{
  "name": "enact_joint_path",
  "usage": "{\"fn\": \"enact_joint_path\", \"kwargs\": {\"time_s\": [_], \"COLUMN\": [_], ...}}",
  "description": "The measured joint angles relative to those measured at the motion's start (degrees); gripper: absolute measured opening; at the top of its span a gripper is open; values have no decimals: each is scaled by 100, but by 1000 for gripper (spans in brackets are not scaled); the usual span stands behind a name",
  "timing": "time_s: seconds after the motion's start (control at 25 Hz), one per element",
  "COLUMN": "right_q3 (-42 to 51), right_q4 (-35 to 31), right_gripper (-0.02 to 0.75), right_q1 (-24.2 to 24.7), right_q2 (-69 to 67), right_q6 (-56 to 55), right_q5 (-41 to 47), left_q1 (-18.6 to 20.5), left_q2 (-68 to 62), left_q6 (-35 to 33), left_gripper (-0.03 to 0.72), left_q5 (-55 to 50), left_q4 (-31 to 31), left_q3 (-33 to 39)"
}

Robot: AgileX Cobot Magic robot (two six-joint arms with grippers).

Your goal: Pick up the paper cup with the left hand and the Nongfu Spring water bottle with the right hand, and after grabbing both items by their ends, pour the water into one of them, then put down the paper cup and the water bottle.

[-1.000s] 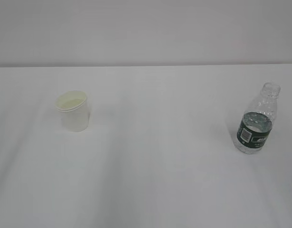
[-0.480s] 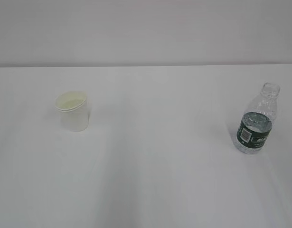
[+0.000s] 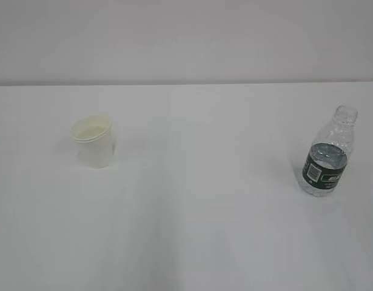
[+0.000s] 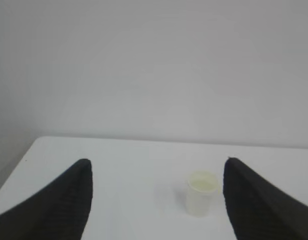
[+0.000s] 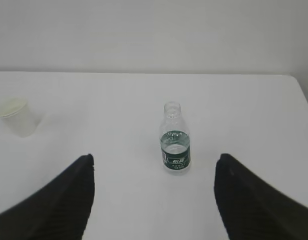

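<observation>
Exterior view shows a plain white counter (image 3: 192, 230) running back to a pale wall (image 3: 186, 36), with only two things standing on it. The paper cup (image 3: 93, 141) sits upright on the left side, mouth open and cream inside, well apart from the Nongfu Spring water bottle (image 3: 327, 156), which stands upright on the right side with no cap on its neck. The water (image 3: 323, 182) fills the bottle's lower part, up to about the top of the dark green label band. No arm or gripper shows in this view, and bare counter lies between the two things and all around them. From the left wrist view, the left gripper (image 4: 156, 200) hangs on the near side of the cup with its dark fingers (image 4: 58, 200) spread wide and holding nothing; the cup stands beyond them, toward the right finger, with open counter in between. From the right wrist view, the right gripper (image 5: 154, 197) also has its fingers (image 5: 254, 200) spread wide and empty, and the bottle stands farther out, about midway between them, untouched. The cup appears at the far left of that view, nowhere near the bottle.
</observation>
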State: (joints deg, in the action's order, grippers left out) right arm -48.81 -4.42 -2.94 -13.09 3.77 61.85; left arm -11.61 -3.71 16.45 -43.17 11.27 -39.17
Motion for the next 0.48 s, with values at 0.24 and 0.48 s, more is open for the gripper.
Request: {"fn": "enact_joint_path", "kwargs": {"time_s": [0.24,0.48], "right_q3": [-186,-220], "right_q4": [-19,330], "right_gripper": [563,564], "right_q1": [0,0], "right_q2": [646,1337], "right_q6": [21,21], "right_q5": [797,1138], "left_q1": [0,0], "left_q2": [0,9], "left_q6": [-680,-774], "left_gripper": [587,584], "left_q5": [-837,-1454], "left_q4": [-496,-813], "left_q3": [-101,-101]}}
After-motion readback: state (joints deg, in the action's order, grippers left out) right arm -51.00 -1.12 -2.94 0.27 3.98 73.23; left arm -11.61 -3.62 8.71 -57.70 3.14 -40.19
